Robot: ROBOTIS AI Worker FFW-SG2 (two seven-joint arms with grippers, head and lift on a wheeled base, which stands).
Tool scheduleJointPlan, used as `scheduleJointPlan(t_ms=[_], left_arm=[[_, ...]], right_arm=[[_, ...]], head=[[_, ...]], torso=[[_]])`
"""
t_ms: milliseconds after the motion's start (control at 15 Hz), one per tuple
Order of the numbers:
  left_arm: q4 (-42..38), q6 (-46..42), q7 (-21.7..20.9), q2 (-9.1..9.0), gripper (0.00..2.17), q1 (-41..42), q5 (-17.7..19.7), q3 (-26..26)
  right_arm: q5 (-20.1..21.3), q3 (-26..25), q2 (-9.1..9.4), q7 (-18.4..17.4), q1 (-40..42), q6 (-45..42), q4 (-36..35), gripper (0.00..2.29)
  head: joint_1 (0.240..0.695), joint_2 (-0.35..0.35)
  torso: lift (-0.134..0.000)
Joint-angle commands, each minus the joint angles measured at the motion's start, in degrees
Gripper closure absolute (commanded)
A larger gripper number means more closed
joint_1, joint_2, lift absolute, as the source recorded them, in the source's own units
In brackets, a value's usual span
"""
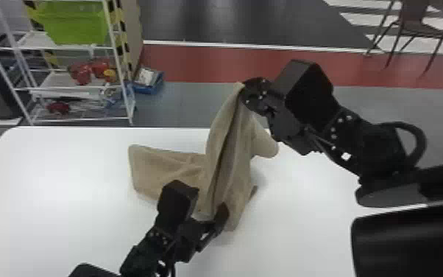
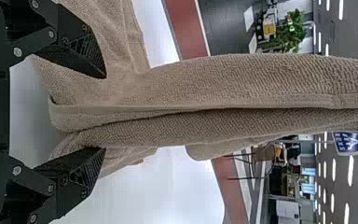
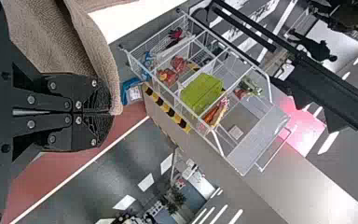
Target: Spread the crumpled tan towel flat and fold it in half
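Observation:
The tan towel hangs from my right gripper, its upper corner held above the far part of the table and its lower part resting in folds on the white top. A flap of it lies to the left. In the right wrist view the right gripper is shut on the towel. My left gripper is low at the towel's near end. In the left wrist view the left gripper stands open, with the hanging folds of the towel between and beyond its fingers.
The white table extends around the towel. Beyond its far left edge stands a wire shelf rack with a green bin; a blue crate sits on the floor beside it. A chair is far off at right.

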Motion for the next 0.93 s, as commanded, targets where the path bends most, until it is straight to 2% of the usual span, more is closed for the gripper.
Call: scheduleJointPlan(t_ms=[0, 200, 333, 533, 867], left_arm=[[-0.4, 0.0, -2.3, -0.15, 0.42, 0.5, 0.0, 1.3], [-2.9, 0.0, -8.3, -0.15, 0.31, 2.5, 0.0, 3.9], [-4.5, 0.2, -11.2, -0.15, 0.31, 3.1, 0.0, 5.3], [-3.6, 0.2, -11.2, -0.15, 0.28, 2.4, -0.1, 5.8], [-0.2, -1.4, -8.8, -0.15, 0.33, 0.4, -1.3, 2.7]], right_arm=[[0.0, -0.2, 0.03, 0.2, 0.2, 0.0, 0.0, 1.44], [0.0, -1.2, -0.06, 0.6, 1.0, -0.2, 0.0, 1.44], [0.0, -2.3, -0.33, 1.0, 1.7, -0.7, 0.0, 1.44], [-0.4, -3.7, -0.85, 1.1, 3.0, -0.9, -0.2, 1.44], [-0.4, -3.8, -0.85, 1.1, 4.3, -0.9, -1.8, 1.44]], head=[[0.695, -0.081], [0.695, -0.083], [0.695, -0.085], [0.695, -0.082], [0.695, -0.1]], torso=[[-0.123], [-0.123], [-0.123], [-0.123], [-0.123]])
